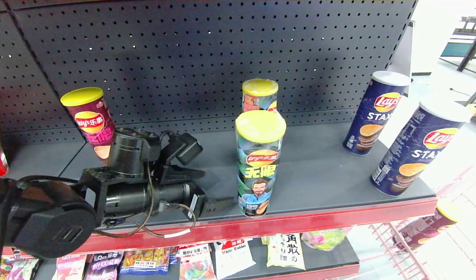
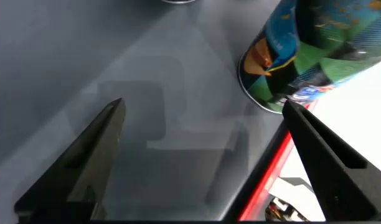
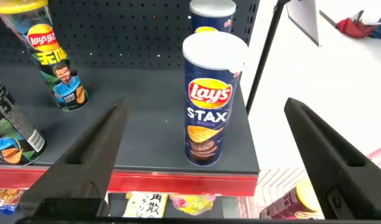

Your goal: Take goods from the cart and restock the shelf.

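Note:
A green-and-blue chip can with a yellow lid (image 1: 260, 163) stands upright at the front edge of the grey shelf (image 1: 323, 175). My left gripper (image 1: 222, 202) lies low over the shelf just left of this can, open and empty. In the left wrist view the gripper (image 2: 204, 106) has the can's base (image 2: 284, 68) a little beyond one finger. My right gripper (image 3: 203, 109) is open and empty, held in front of the shelf facing a blue chip can (image 3: 209, 99). A maroon can (image 1: 428, 225) lies in the pink wire cart (image 1: 397, 241).
A second green can (image 1: 260, 95) stands behind the front one, and a maroon can (image 1: 90, 120) is at the back left. Two blue cans (image 1: 378, 112) (image 1: 420, 147) stand at the right end. Snack bags (image 1: 230, 256) fill the lower shelf. Bare deck lies between the green and blue cans.

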{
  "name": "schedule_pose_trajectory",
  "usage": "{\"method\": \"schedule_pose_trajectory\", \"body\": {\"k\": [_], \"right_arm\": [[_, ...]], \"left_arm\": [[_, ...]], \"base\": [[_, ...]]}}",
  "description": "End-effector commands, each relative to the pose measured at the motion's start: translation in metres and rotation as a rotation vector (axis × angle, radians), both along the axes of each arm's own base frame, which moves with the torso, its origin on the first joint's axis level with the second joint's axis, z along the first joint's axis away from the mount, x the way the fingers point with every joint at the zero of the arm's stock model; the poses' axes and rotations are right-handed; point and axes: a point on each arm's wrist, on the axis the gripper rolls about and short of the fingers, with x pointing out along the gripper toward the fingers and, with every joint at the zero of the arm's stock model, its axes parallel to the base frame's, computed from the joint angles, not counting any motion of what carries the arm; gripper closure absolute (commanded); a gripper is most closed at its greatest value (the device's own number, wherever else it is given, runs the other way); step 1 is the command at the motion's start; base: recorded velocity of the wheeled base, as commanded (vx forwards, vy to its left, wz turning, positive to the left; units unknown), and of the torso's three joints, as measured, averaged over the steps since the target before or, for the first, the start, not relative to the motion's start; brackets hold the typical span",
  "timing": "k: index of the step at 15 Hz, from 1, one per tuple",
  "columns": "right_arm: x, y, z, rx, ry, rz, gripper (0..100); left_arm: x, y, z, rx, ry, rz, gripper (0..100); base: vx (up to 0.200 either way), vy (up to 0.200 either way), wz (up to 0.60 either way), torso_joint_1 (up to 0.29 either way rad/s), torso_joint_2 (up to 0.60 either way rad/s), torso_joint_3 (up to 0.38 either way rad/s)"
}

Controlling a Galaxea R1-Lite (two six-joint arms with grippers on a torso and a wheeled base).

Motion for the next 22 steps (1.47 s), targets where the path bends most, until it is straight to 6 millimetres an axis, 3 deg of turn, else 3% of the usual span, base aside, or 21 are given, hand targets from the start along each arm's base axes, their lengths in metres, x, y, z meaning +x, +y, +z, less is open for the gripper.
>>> {"method": "schedule_pose_trajectory", "body": {"k": [1,22], "right_arm": [[-0.003,-0.001,-0.001,0.000,-0.005,-0.005,0],[-0.007,-0.001,-0.007,-0.001,-0.001,-0.005,0]], "left_arm": [[0.005,-0.003,-0.005,0.006,0.011,-0.001,0],[0.022,-0.020,-0.005,-0.004,-0.006,-0.019,0]], "base": [[0.000,0.000,0.00,0.000,0.00,0.000],[0.000,0.000,0.00,0.000,0.00,0.000]]}}
